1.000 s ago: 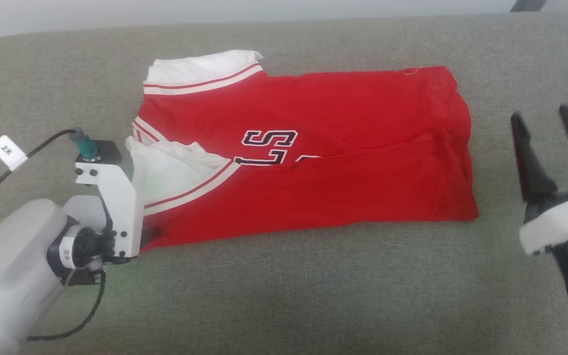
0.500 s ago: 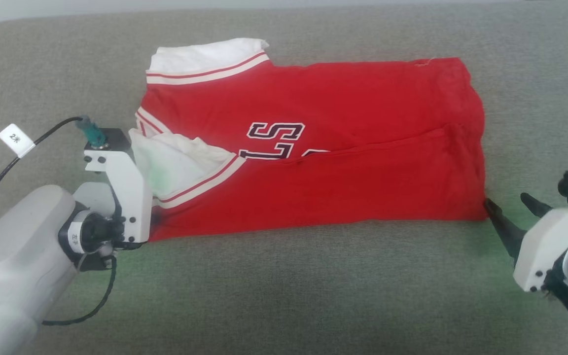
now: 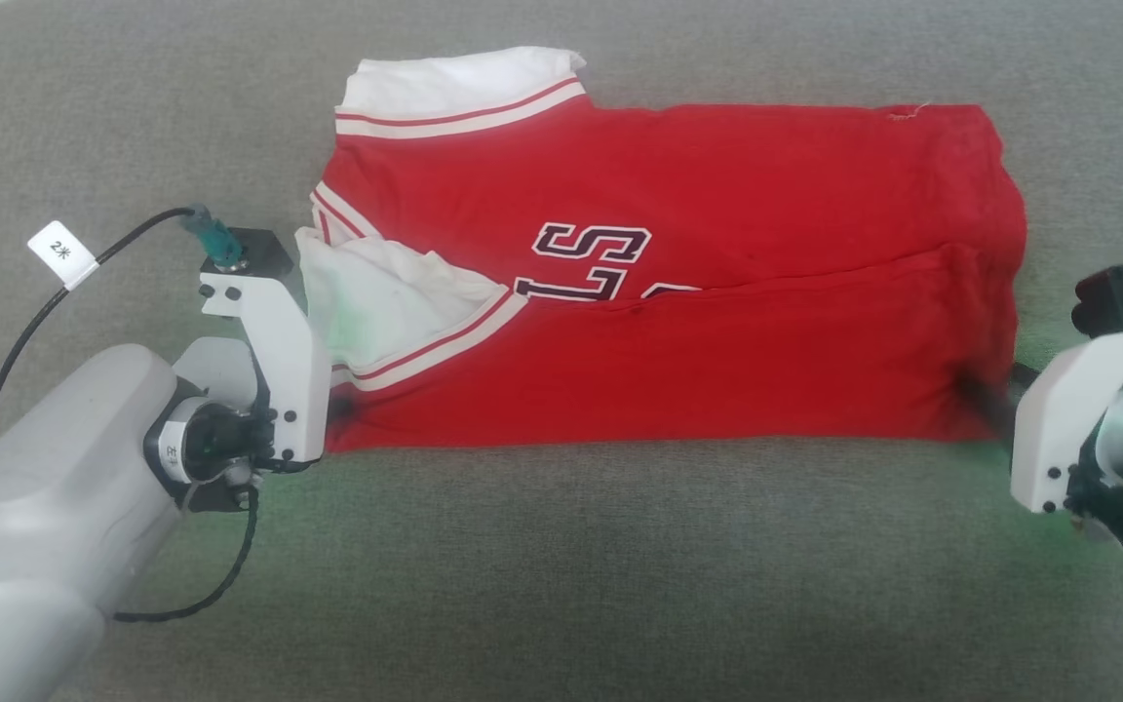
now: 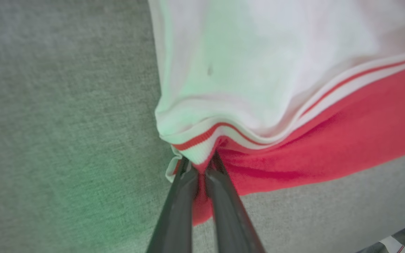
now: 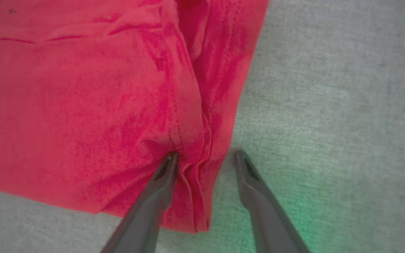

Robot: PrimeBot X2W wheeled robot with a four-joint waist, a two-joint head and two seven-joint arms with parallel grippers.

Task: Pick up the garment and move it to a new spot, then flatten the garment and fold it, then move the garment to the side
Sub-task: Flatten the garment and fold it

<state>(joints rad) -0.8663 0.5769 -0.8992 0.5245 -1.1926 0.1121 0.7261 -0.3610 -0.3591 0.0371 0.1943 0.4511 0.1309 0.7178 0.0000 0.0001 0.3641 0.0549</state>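
A grey woven upholstered surface (image 3: 561, 565) carries a large bright red soft-fabric sports garment (image 3: 698, 370), folded into a long band across the middle of the head view. White striped trim and white lining are turned out at its left end, and dark outlined lettering (image 3: 593, 258) is partly tucked under the near fold. At the garment's near left corner, the left gripper (image 4: 199, 167) has its two dark fingers pressed together on the white trim band. At the near right corner the right gripper (image 5: 204, 154) stands spread. One finger (image 5: 152, 200) lies on the red cloth and the other rests on the grey surface just beside the hem, with the wrinkled edge between them. A black cable (image 3: 142, 226) bearing a small white tag (image 3: 61, 253) trails from the left wrist.
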